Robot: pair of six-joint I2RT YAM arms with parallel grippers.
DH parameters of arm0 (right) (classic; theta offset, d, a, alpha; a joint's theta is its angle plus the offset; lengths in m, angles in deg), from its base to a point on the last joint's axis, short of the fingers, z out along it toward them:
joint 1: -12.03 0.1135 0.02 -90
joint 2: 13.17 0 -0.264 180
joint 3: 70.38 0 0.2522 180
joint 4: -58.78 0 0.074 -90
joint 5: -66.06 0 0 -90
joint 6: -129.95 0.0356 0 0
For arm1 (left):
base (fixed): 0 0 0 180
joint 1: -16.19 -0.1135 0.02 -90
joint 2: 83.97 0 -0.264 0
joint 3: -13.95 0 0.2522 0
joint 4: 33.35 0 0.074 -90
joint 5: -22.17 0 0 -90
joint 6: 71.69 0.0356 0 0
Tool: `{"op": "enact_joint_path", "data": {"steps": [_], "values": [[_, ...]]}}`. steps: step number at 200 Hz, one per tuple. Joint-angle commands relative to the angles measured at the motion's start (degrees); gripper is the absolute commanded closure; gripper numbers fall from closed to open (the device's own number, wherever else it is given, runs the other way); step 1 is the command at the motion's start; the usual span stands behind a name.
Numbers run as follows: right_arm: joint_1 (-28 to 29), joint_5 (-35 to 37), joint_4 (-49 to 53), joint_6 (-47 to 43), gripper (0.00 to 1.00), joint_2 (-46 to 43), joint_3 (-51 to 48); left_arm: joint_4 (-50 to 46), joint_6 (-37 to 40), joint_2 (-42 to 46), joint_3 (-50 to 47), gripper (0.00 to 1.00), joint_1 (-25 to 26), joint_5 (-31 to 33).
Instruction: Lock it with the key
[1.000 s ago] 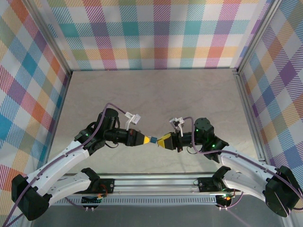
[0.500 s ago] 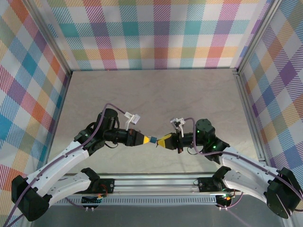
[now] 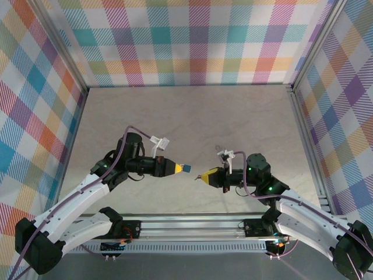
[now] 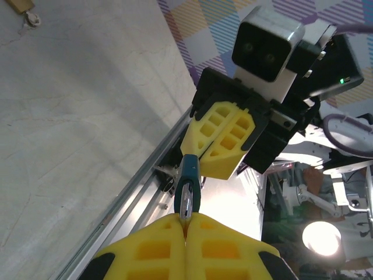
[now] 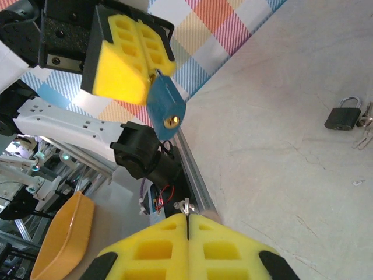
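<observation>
Down in the lower middle of the overhead view, the left fingers (image 3: 175,168) are pinching a small blue padlock (image 3: 186,168) by its shackle. Its keyhole is aimed at the right fingers (image 3: 205,175), which are pressed together on what looks like a small metal key (image 5: 187,205), so I'd guess it's just been drawn out of the lock. A second ago the two were touching; now there's a clear gap, with the right arm further toward the lower right.

I see a pale, stone-patterned table (image 3: 192,116). On it, in my right wrist view, a small dark padlock (image 5: 342,118) lies flat with its silver shackle pointing up the frame. A bunch of keys (image 5: 364,133) rests just beside it.
</observation>
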Motion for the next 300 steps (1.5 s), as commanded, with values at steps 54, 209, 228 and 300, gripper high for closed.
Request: {"op": "enact_joint_path", "data": {"steps": [54, 209, 228, 300], "values": [[-0.9, 7.4, 6.5, -2.2, 1.00, 5.1, 2.5, -8.1, 2.7, -9.2, 3.0, 1.00, -0.7, 9.0], [-1.1, 14.9, -10.9, 5.8, 1.00, 27.4, 3.3, -19.7, 11.0, -51.1, 27.8, 1.00, -1.2, 28.6], [-1.0, 16.0, -11.3, 5.7, 1.00, 30.2, 4.8, -20.1, 11.0, -53.3, 29.7, 1.00, -1.1, 28.7], [-1.3, 18.1, -14.5, 5.6, 1.00, 41.2, 8.8, -23.9, 14.0, -58.5, 33.9, 1.00, -2.1, 30.4]]}}
